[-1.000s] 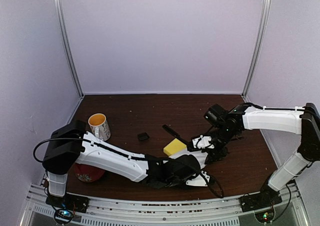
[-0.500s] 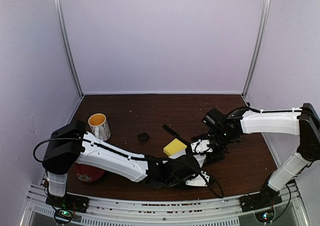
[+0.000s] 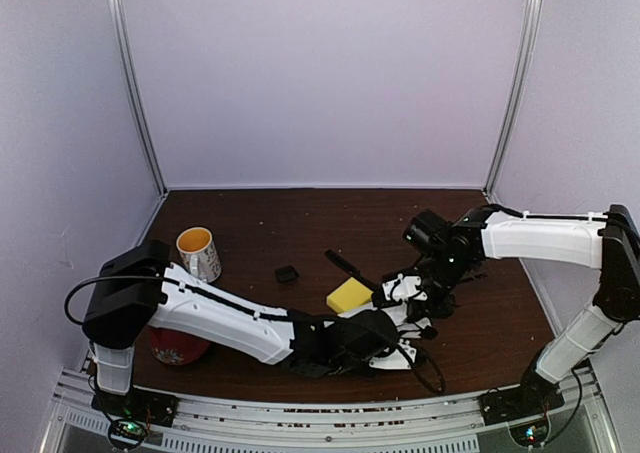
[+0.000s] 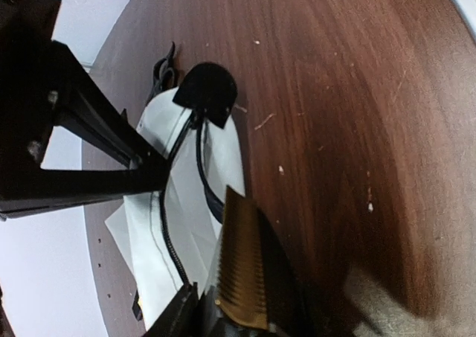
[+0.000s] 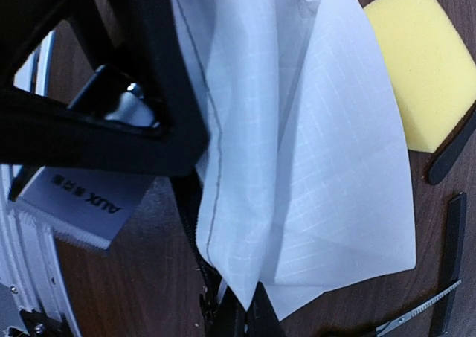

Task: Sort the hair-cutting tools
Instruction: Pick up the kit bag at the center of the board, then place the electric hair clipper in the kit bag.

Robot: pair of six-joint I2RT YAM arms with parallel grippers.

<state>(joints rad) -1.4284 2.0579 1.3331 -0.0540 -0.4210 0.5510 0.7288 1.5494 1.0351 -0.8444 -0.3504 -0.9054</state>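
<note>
The only readable writing is on a white tag (image 5: pixel 71 199) in the right wrist view. It is upside down, with letters that look like "AUX" beside smaller characters too fine to read. The trimmer (image 4: pixel 242 277) is clamped in the left gripper (image 3: pixel 398 351), its gold toothed blade pointing over the white pouch (image 5: pixel 312 151); its body is cut off at the bottom of the frame. The right gripper (image 5: pixel 244 318) is pinched together on the pouch's zipper edge, near the middle of the table (image 3: pixel 250 223). A yellow sponge (image 5: pixel 424 69) lies just beside the pouch, with slim black combs (image 5: pixel 452 233) past it, partly out of frame. A small black square piece (image 3: pixel 287 273) lies apart to the left. The pattern on the mug (image 3: pixel 198 253) is too small to make out.
</note>
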